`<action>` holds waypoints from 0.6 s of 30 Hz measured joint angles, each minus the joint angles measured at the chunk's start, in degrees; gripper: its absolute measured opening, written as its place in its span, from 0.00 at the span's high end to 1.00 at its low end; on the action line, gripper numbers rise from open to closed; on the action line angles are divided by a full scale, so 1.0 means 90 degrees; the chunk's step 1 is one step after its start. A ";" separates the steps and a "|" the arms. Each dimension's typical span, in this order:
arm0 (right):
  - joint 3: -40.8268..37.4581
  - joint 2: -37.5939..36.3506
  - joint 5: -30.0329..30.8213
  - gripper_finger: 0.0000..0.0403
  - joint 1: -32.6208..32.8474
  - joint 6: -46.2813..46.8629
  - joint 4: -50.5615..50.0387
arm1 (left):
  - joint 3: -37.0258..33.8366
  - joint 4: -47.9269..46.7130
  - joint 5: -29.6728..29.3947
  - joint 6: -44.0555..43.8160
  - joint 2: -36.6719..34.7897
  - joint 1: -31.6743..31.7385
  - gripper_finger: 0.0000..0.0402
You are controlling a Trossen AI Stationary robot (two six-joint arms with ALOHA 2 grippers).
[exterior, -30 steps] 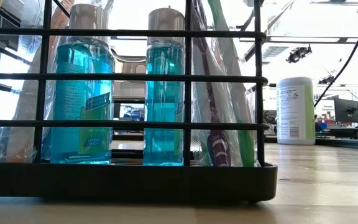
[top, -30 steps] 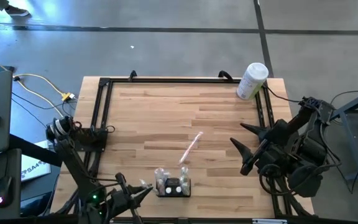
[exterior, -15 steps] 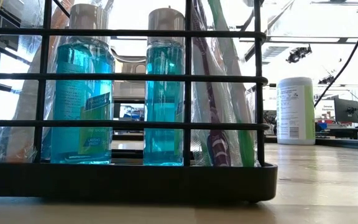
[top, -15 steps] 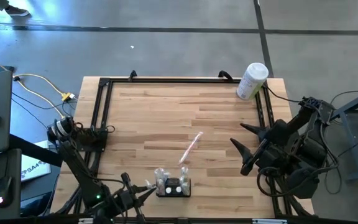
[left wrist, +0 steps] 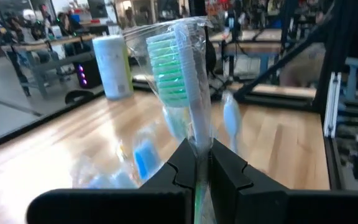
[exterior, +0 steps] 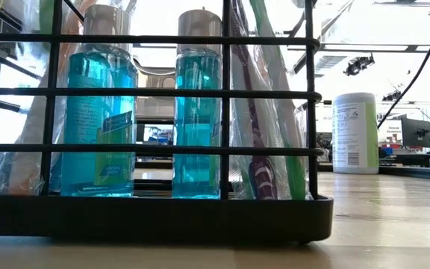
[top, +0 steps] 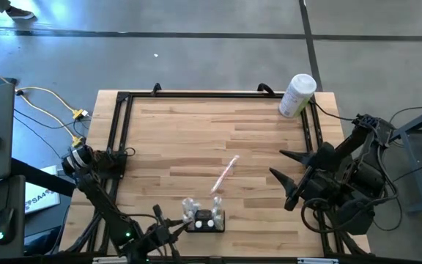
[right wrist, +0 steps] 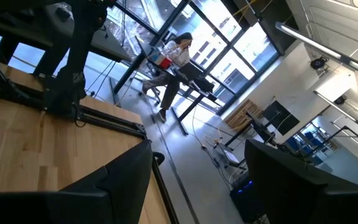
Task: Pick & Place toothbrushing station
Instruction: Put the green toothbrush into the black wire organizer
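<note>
- Your left gripper is clamped on a wrapped green-bristle toothbrush. Jaws are pinched tight on the handle, brush head standing up past the fingertips in the left wrist view.
- In the high view that left gripper sits at the near edge of the table, just left of the toothbrushing station.
- The station is near the table's near edge, about mid-width. In the low view it's a black wire rack right in front of the camera.
- Rack holds two blue mouthwash bottles, upright, plus wrapped toothbrushes leaning at its right end.
- You've got one pink wrapped toothbrush lying loose on the wood, mid-table, far side of the station and apart from it.
- White cylindrical container sits at the far right corner, well apart from everything else.
- Your right gripper is parked at the right edge of the table, fingers spread, nothing between them.
- Right wrist view: both dark fingers apart, with a person at a desk in the room behind.
</note>
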 joint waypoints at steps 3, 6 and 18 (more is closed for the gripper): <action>0.0000 0.0000 -0.0010 0.38 0.0000 0.0004 -0.0002 | 0.0000 -0.0512 0.0428 -0.0559 -0.0001 0.0081 0.97; 0.0000 0.0000 -0.0016 0.38 0.0000 0.0138 -0.0062 | -0.0002 -0.1224 0.0951 -0.1481 0.0002 0.0154 0.97; 0.0000 0.0000 -0.0027 0.38 0.0000 0.0330 -0.0265 | -0.0002 -0.1682 0.1013 -0.2909 0.0563 0.0146 0.93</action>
